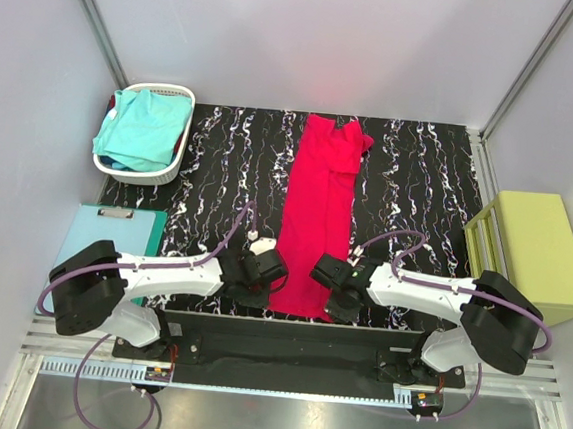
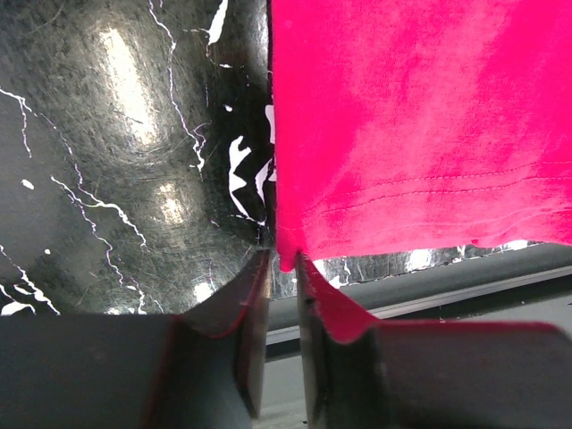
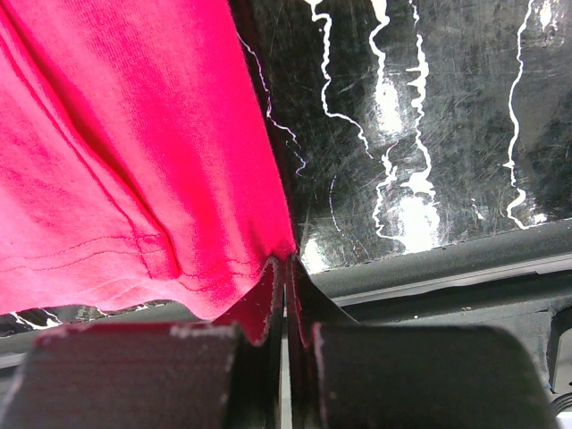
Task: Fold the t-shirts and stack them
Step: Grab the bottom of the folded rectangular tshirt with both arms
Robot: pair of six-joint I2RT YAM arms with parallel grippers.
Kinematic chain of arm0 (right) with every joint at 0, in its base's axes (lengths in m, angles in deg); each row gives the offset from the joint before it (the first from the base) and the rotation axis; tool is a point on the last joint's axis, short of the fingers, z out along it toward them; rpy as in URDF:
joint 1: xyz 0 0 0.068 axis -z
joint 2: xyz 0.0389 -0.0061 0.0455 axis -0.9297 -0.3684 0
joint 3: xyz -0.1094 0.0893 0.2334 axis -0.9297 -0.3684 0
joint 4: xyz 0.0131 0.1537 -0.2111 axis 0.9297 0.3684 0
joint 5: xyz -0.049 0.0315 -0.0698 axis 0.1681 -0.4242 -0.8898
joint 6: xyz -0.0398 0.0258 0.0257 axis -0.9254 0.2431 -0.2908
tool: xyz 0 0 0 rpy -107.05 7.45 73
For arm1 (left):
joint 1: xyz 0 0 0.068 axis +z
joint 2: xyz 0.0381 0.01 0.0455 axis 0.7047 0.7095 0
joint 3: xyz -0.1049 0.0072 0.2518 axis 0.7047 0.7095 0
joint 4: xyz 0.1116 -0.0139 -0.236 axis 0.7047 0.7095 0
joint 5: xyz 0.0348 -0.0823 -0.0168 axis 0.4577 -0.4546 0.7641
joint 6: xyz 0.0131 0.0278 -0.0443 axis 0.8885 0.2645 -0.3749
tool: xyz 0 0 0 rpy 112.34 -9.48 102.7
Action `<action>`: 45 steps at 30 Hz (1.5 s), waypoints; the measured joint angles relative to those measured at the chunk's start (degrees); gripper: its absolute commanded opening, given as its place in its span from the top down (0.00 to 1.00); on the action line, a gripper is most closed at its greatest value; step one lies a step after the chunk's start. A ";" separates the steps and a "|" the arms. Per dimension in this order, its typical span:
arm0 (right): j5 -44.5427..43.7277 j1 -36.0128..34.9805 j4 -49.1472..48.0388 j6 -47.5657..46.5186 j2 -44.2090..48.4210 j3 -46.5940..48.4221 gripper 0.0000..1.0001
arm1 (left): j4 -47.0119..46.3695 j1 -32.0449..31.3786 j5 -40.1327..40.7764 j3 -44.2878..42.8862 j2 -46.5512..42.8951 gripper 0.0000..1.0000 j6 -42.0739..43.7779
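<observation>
A crimson-red t-shirt [image 1: 319,207] lies folded into a long narrow strip down the middle of the black marbled table [image 1: 419,186]. My left gripper [image 1: 266,273] is at the strip's near left corner. In the left wrist view its jaws [image 2: 284,259] stand narrow, with the red hem corner [image 2: 420,116] between the tips, not yet pinched. My right gripper [image 1: 323,275] is at the near right corner. Its fingers [image 3: 286,261] are shut on the red hem [image 3: 116,152]. The turquoise t-shirt [image 1: 144,127] lies bunched in a white basket at the back left.
The white basket [image 1: 167,89] stands in the table's back left corner. A light-blue clipboard-like mat [image 1: 108,244] lies off the left edge. A yellow-green block [image 1: 540,247] sits to the right. Grey walls close in on three sides.
</observation>
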 measured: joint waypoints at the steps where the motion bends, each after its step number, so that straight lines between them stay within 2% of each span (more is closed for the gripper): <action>1: -0.02 0.00 0.00 0.00 0.00 0.00 1.00 | -0.04 0.00 -0.09 0.00 0.00 0.88 0.00; 8: -0.02 0.00 0.00 0.00 0.00 0.00 1.00 | -0.42 0.00 -0.24 0.00 0.00 1.00 0.00; 17: -0.48 -0.04 0.52 0.07 0.26 0.02 1.00 | -0.39 -0.17 -0.26 0.00 -0.17 1.00 -0.02; 23: -4.81 -0.07 6.67 0.02 1.55 0.24 1.00 | 0.90 -0.37 0.20 -0.37 -3.61 1.00 -0.02; 45: -12.52 -0.07 18.03 -1.33 4.35 9.07 1.00 | 6.56 -0.50 3.61 -10.10 -5.16 1.00 1.05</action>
